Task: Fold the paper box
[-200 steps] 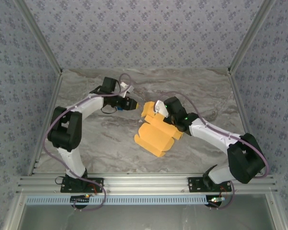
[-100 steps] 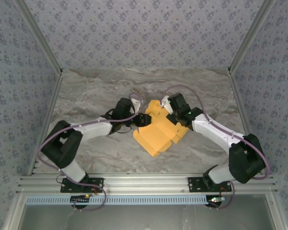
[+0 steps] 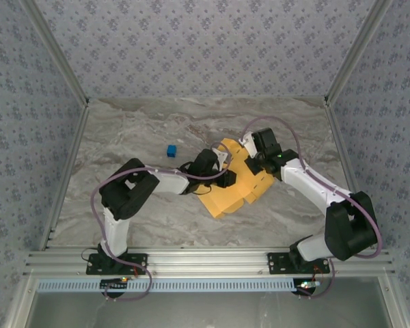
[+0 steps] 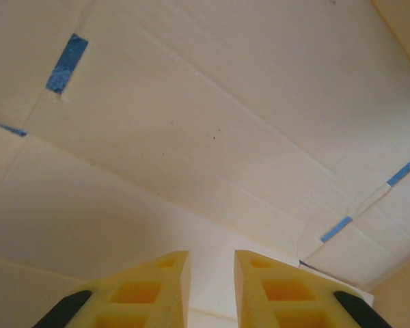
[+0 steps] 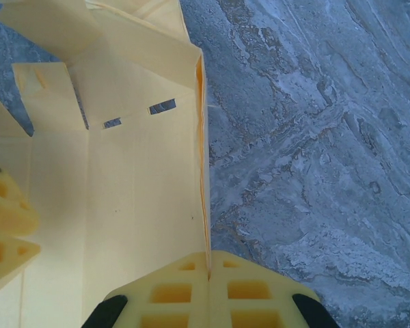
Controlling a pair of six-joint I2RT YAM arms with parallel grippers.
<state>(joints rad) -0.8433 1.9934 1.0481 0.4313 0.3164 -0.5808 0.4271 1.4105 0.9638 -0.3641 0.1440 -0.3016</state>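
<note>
The paper box (image 3: 225, 198) is a yellow-orange card, partly folded, lying mid-table. My right gripper (image 3: 251, 162) is at its back right side, shut on an upright wall of the card. In the right wrist view that thin edge runs straight into the closed fingers of the right gripper (image 5: 209, 263), with the paper box (image 5: 137, 191) to the left. My left gripper (image 3: 225, 176) reaches in over the box from the left. In the left wrist view the left gripper (image 4: 212, 258) stands a little open, tips close against the paper box (image 4: 191, 123), with nothing between them.
A tiny blue cube (image 3: 171, 150) lies on the marble table (image 3: 123, 130) at the back left of the box. Patterned walls close in the sides and back. An aluminium rail (image 3: 205, 260) runs along the near edge.
My left arm has swung from the back left across to the box, uncovering the blue cube, and its jaws have narrowed. The right gripper has shifted slightly right with the card wall.
</note>
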